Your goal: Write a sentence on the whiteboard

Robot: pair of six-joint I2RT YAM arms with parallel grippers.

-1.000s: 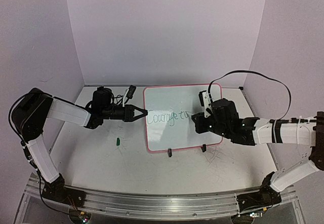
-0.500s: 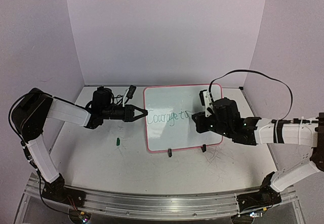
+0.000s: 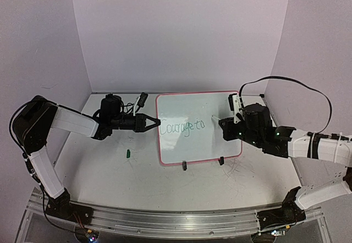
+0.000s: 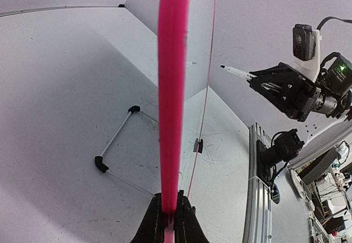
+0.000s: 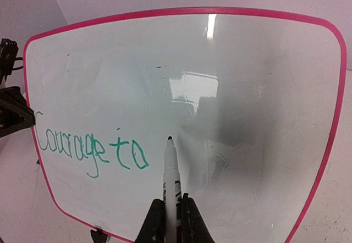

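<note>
2 words of the sentence (image 5: pixel 91 149) run left to right across the whiteboard (image 3: pixel 198 93), propped mid-table. Your left gripper (image 3: pixel 155 122) clamps its left edge; your right gripper (image 5: pixel 171 215) pinches a marker (image 5: pixel 171 169) aimed at it.

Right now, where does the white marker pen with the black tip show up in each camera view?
Top external: the white marker pen is a faint sliver just right of the green writing.
Left wrist: marker at upper right, tip pointing left.
Right wrist: marker at bottom centre, pointing up.
Shared landmark: the whiteboard, by its pink-red frame.
</note>
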